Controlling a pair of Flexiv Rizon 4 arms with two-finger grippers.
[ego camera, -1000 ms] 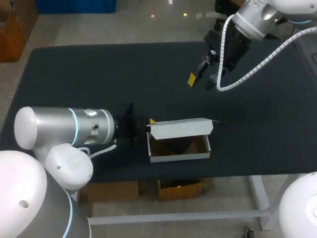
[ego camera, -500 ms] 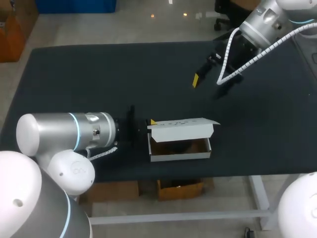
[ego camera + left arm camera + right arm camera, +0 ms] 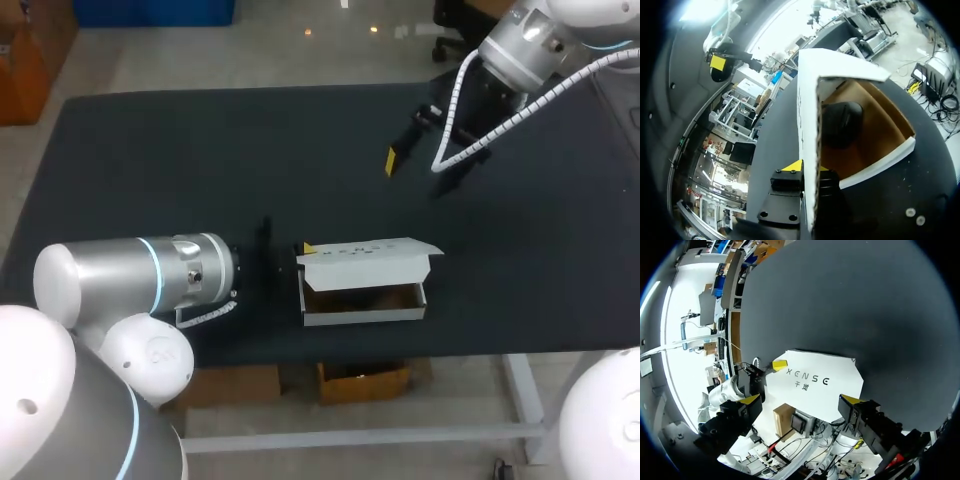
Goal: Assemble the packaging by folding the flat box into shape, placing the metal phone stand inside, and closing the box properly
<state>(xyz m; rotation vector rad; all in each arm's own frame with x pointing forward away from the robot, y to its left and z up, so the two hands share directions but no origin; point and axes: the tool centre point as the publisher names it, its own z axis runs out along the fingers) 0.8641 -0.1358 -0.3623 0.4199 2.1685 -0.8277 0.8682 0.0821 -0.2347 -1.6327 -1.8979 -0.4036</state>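
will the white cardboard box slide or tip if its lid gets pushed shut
The white cardboard box shows thin corrugated walls, so its lid likely flexes. The dark phone stand inside probably weighs it down against tipping.

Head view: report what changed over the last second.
The lid tipped lower over the box. The right gripper, open and empty, shifted slightly to the right. The left gripper kept hold of the box's left end; the phone stand stayed inside.

Black matte table (image 3: 150, 150), dark plain surface
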